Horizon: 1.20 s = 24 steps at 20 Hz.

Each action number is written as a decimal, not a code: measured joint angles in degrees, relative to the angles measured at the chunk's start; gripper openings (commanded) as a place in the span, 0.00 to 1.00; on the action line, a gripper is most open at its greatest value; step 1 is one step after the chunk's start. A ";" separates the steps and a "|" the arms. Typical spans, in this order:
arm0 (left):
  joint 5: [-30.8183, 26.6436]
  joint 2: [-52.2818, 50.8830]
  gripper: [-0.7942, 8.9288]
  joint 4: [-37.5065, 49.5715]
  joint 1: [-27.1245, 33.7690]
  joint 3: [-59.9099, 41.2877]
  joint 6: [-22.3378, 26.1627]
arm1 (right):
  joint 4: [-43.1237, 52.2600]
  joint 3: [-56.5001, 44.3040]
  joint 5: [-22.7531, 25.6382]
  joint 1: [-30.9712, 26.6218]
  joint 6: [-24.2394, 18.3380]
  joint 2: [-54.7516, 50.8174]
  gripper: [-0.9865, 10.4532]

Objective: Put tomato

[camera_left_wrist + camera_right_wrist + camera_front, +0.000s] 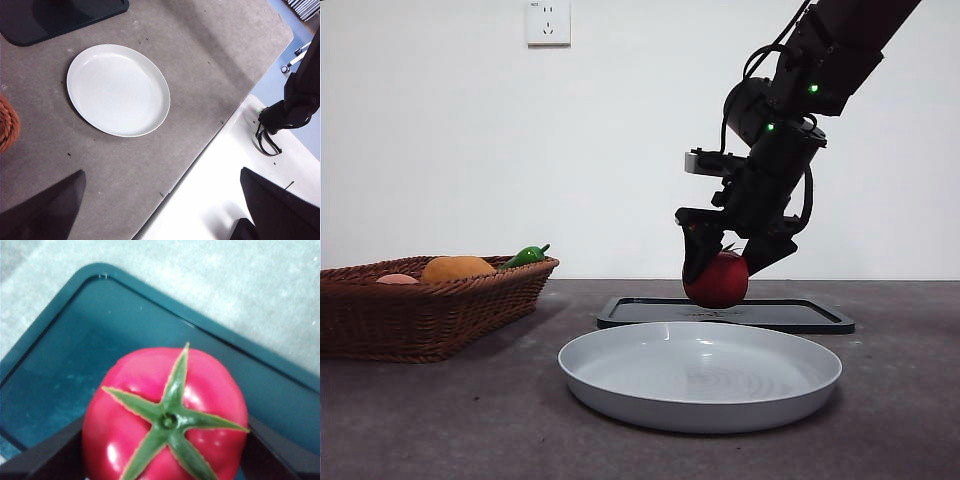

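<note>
The glossy red tomato with its green star-shaped stem sits between the two black jaws of my right gripper, which is shut on it from both sides. The tomato is low over the dark tray, behind the white plate. I cannot tell whether it touches the tray. In the right wrist view the tomato fills the lower middle, with the tray beneath it. My left gripper is open and empty, high above the table near its edge, looking down on the plate.
A woven basket stands at the left with an orange round fruit, a green pepper and a pinkish fruit in it. The basket's rim and the tray's corner show in the left wrist view.
</note>
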 measured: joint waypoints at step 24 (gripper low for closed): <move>0.00 0.00 0.59 0.00 0.00 0.00 0.00 | -15.04 0.20 0.00 0.07 0.66 -20.83 0.54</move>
